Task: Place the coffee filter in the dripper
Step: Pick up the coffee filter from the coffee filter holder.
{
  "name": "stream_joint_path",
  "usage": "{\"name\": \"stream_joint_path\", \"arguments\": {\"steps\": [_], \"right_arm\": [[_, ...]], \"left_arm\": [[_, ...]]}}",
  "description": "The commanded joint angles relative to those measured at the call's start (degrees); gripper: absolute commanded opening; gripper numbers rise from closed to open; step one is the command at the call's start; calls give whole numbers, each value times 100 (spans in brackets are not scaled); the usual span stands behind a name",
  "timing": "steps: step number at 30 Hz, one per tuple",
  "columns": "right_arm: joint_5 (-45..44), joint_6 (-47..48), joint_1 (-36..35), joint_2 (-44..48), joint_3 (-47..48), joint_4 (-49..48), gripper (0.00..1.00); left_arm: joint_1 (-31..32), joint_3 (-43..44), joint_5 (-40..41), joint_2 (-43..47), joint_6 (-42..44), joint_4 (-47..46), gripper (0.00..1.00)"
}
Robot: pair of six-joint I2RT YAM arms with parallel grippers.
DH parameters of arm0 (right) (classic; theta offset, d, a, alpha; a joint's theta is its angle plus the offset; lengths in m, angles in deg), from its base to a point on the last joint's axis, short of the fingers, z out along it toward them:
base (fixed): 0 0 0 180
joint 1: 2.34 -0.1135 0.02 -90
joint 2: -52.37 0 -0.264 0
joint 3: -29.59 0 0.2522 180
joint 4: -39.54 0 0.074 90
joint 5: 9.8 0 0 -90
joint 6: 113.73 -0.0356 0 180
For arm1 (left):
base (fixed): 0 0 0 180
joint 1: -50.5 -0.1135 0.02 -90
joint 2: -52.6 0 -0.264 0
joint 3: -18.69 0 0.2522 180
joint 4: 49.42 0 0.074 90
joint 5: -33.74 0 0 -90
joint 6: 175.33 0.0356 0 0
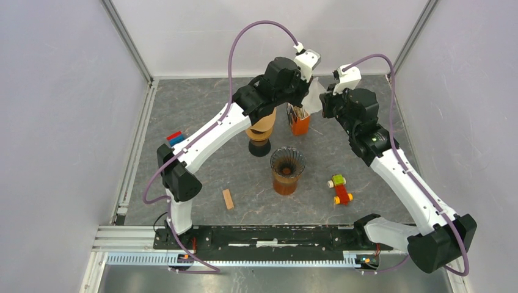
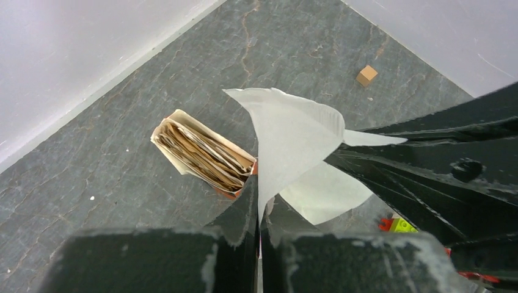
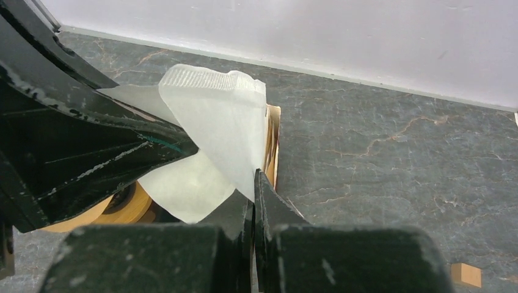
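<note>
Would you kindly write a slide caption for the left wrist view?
Left tool and right tool both pinch one white coffee filter near the box of filters.

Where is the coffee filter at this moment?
In the top view the coffee filter is off the table at its far middle, pinched by the left gripper and right gripper, by the orange filter box, beyond the dripper.

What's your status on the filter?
Left gripper, right gripper: jaws shut on one white coffee filter, aloft near the orange filter box. Dripper empty, mid-table. Filter box stands between them.
</note>
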Motion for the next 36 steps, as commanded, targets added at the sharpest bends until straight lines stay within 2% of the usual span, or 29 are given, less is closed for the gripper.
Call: {"name": "stream_joint_path", "arguments": {"steps": [1,4,6,15,22,25,36], "right_arm": [[104,46,32,127,-63,-212,0],[265,196,42,159,-78,-289,5],[539,369,43,210,-87,-381,13],[1452,1082,59,390,143,-308,37],[1718,1718,68,491,460,39,59],[1849,1912,74,543,492,136,61],[1687,2166,77,669,578,297,60]], "left_arm": [[25,62,-353,336,172,-109,3],[25,45,-401,370,349,-43,2],[23,-6,-593,411,373,-9,2],[23,-566,-803,808,512,-27,2],[25,-785,-999,972,657,-73,2],[25,-831,-1174,1042,754,-81,2],[25,-1193,-1662,1387,1236,-156,2]]}}
